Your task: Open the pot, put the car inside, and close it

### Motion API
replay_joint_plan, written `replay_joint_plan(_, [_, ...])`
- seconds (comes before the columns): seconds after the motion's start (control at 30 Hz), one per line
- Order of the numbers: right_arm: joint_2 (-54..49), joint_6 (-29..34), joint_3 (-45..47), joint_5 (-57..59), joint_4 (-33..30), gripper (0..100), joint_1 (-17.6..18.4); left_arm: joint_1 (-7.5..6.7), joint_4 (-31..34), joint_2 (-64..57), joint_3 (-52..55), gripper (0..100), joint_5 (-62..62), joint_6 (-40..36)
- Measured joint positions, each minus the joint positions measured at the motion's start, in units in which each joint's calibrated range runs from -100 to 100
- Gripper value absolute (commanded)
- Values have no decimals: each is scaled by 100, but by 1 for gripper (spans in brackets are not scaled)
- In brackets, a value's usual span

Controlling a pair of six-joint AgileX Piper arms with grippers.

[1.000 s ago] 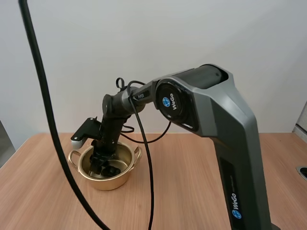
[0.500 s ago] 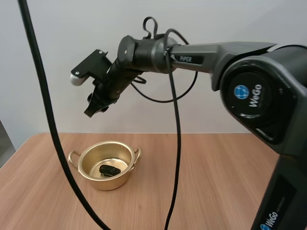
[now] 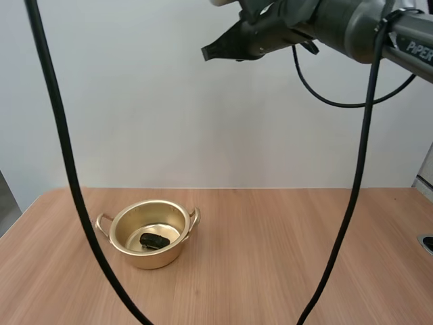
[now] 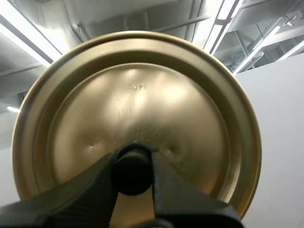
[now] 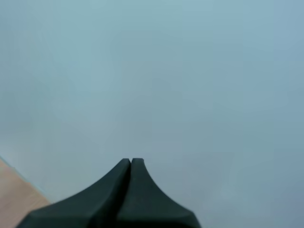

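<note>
Left part of the light wooden table (image 3: 291, 257): a round brass-coloured metal pot (image 3: 150, 258) with two side handles stands upright and uncovered. A small dark toy car (image 3: 154, 240) lies on its floor, fully inside. Judgement: opening and loading are done, and closing is the step in hand.

Left gripper (image 4: 133, 164): its two black fingers pinch the black knob (image 4: 132, 178) of the round brass-coloured lid (image 4: 137, 95), one finger on each side. The lid is held off the pot; where it sits relative to the pot cannot be told.

Right gripper (image 3: 210, 51): high above the table and well apart from the pot, fingers pressed together on nothing.

Next move, as judged: the left arm brings the lid over the pot, levels it, centres rim over rim and lowers until it seats. Only then should it release the knob. The right arm should keep clear of that path.
</note>
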Motion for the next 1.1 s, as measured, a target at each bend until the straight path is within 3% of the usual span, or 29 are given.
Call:
replay_joint_plan(0.13, [-327, 398, 671, -750, 443, 0, -453, 0, 0, 14, 0, 0, 227, 0])
replay_joint_plan(0.37, [-920, 409, 2101, -2574, 850, 0, -1240, 0, 0, 74, 80, 0, 1077, 0])
replay_joint_plan(0.57, [-1068, 408, 2396, -3029, 826, 0, -1400, 0, 21, 79, 246, 0, 1164, 0])
replay_joint_plan(0.67, [-1532, 408, 3786, -4747, 125, 0, -1534, 0, 255, -82, 1192, 0, 949, -25])
replay_joint_plan(0.8, [-1888, 408, 4748, -5860, -84, 0, -1534, 92, 322, -194, 2033, 0, 720, -25])
replay_joint_plan(0.93, [-2254, 408, 5431, -5961, -84, 0, -1534, 273, 322, -107, 2838, 0, 282, 79])
replay_joint_plan(1.1, [-2610, 408, 5628, -5465, -84, 0, -1534, 301, 322, 242, 3844, 0, -116, 522])
